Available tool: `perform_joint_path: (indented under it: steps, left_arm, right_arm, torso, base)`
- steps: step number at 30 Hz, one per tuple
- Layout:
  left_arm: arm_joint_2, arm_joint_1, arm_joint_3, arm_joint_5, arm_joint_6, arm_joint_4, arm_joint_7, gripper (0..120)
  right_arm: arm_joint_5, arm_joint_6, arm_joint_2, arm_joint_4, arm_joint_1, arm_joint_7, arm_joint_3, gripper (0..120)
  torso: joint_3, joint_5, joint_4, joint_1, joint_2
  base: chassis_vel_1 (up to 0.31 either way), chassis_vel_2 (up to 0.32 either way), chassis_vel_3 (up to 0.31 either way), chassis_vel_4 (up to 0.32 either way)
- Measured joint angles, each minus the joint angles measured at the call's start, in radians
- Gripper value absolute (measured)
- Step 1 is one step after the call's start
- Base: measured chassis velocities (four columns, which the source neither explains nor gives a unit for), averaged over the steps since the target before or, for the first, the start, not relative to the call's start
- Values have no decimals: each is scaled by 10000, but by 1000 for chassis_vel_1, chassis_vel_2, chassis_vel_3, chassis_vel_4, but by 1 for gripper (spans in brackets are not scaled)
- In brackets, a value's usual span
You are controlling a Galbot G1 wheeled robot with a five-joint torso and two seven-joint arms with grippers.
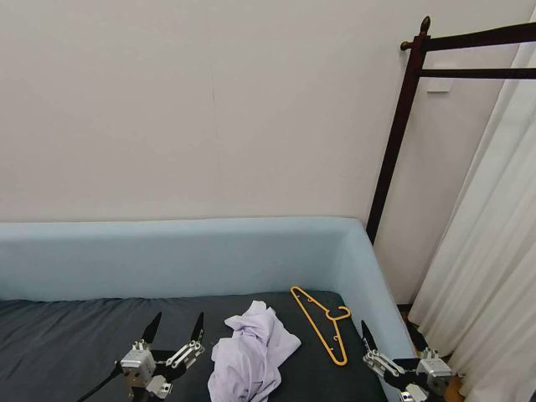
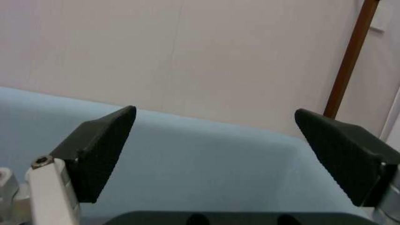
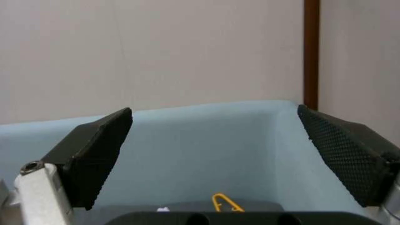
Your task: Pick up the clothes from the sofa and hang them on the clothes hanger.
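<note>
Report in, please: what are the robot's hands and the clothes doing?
Left gripper, right gripper: low near sofa, fingers open, empty. Clothes crumpled between them, untouched. Yellow hanger beside clothes; nothing blocking.

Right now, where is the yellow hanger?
In the head view, the yellow hanger lies on the dark sofa seat, just right of the crumpled white garment, near the sofa's right armrest.

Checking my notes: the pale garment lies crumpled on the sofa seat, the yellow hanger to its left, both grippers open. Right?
Wrong side: the head view shows the yellow hanger to the right of the pale garment. The rest holds: garment on the sofa seat, left gripper and right gripper open.
</note>
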Motion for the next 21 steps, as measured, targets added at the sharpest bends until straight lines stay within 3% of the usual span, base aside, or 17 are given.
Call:
perform_joint_path:
  steps: [4, 8, 9, 11, 17, 21]
  left_arm:
    - [-18, 69, -6, 140, -59, 6, 4, 100]
    - [157, -10, -26, -317, -767, 167, -305, 100]
    - [185, -120, -29, -823, -1164, 185, -609, 100]
    - [244, -191, -172, -1076, -1337, 318, -787, 100]
    - [727, -183, -637, -668, -784, 1123, -1091, 100]
    - [743, 120, -1054, -1079, -930, 1419, -1144, 100]
  right_arm:
    - [438, -157, -308, -51, 44, -184, 42, 100]
    - [1644, -703, -526, 164, 99, 44, -10, 100]
    - [2836, -1416, -711, 534, 171, 802, -179, 100]
    - [3788, -2194, -996, 737, 395, 1586, -359, 100]
    - [4807, -2970, -1823, 675, 842, 1696, -504, 100]
    - [6295, -3845, -2780, -434, 2357, 1960, -1239, 100]
  torso:
    - [0, 0, 2, 0, 1]
    - [0, 2, 1, 0, 0]
    - [0, 0, -1, 0, 0]
    - [0, 0, 2, 0, 0]
    - [0, -1, -9, 0, 0]
    - [1, 2, 5, 0, 0]
  base:
    - [0, 0, 0, 0]
    - [0, 0, 0, 0]
    - [0, 0, 0, 0]
    - [0, 0, 0, 0]
    - [0, 0, 0, 0]
    - [0, 0, 0, 0]
